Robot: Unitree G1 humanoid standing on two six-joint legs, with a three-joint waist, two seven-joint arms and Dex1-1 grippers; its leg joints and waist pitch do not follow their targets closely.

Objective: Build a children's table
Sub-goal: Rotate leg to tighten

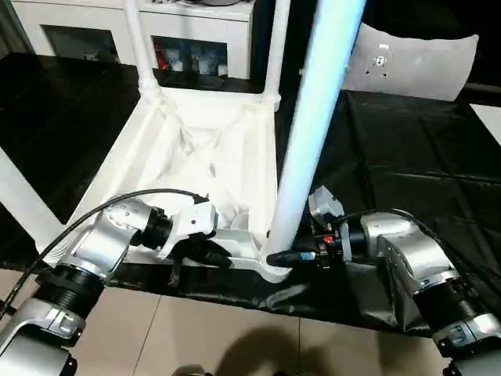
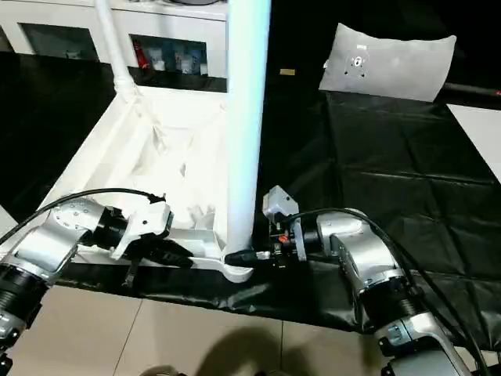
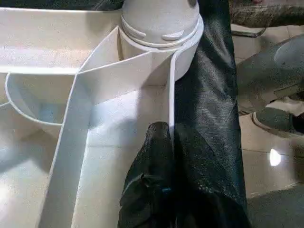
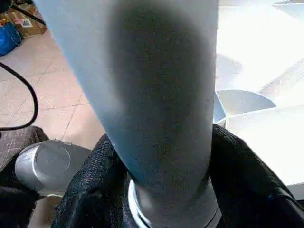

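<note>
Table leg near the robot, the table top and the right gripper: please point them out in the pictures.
Table leg (image 1: 313, 117), left eye view: middle of the tube.
Table top (image 1: 141, 145), left eye view: its side rim.
Right gripper (image 1: 283, 257), left eye view: fingertips at the leg's base.

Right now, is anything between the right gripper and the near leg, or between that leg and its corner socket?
Nothing visible. The right gripper has a finger on each side of the leg at its base, and the leg already stands in the tabletop's near corner socket.
</note>
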